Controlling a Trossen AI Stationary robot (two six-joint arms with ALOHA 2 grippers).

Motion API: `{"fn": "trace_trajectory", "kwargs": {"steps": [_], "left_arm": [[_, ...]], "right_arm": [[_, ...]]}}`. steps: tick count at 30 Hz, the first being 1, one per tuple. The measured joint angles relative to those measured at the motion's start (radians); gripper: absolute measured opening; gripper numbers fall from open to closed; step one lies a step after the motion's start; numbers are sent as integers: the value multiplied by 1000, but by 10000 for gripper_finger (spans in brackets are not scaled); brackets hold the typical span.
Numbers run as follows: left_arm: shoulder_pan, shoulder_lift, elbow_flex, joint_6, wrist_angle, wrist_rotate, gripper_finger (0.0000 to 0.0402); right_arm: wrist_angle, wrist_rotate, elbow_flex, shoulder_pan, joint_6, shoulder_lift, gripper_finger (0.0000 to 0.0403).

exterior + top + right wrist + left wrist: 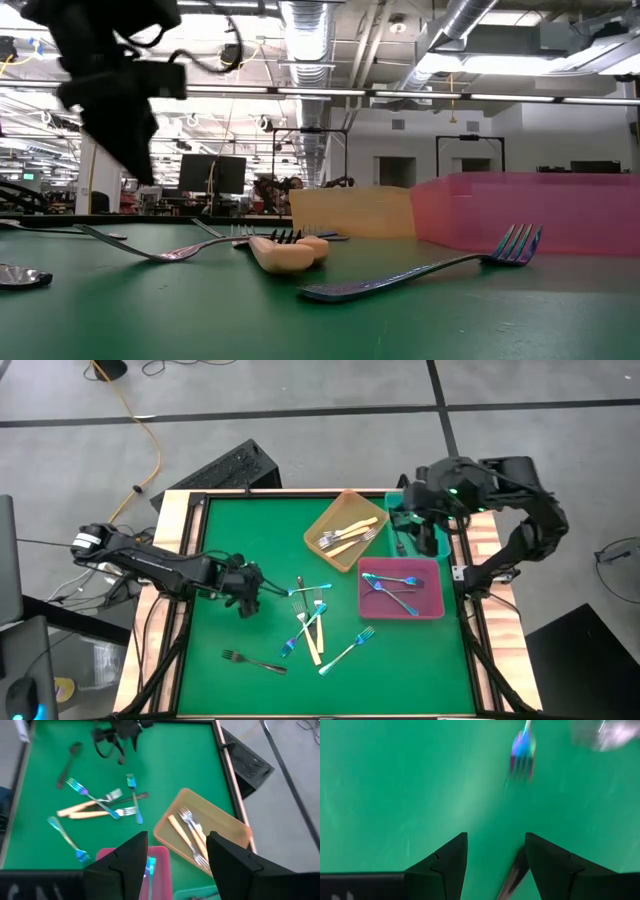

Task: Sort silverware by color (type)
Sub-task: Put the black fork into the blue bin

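in the high view the left gripper (250,598) hangs low at centre-left, seemingly to start on the loose forks (312,628), about seven, while the orange tray (347,529) holds roughly three cream ones and the pink tray (403,588) about three iridescent. in the left wrist view its fingers (447,865) stand apart astride a dark handle (514,876), not closed on it. in the right wrist view the right gripper (176,862) waits spread and empty over the trays at upper right of the high view.

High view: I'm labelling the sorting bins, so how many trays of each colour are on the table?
Orange tray: 1
Pink tray: 1
Teal tray: 1, partly hidden
Total: 3
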Motion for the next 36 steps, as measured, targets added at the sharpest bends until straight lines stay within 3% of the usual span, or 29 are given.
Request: {"fn": "trace_trajectory", "kwargs": {"steps": [6, 10, 20, 36], "left_arm": [[-71, 20, 0, -84, -181, -59, 183], [-102, 20, -3, -125, -254, -56, 183], [-153, 21, -114, -183, -249, 33, 183], [-152, 69, -165, -215, -181, 51, 182]], "right_arm": [[0, 5, 0, 84, 59, -12, 223], [0, 62, 0, 131, 59, 6, 223], [0, 84, -1, 159, 33, 55, 223], [0, 82, -1, 158, 13, 92, 223]]}}
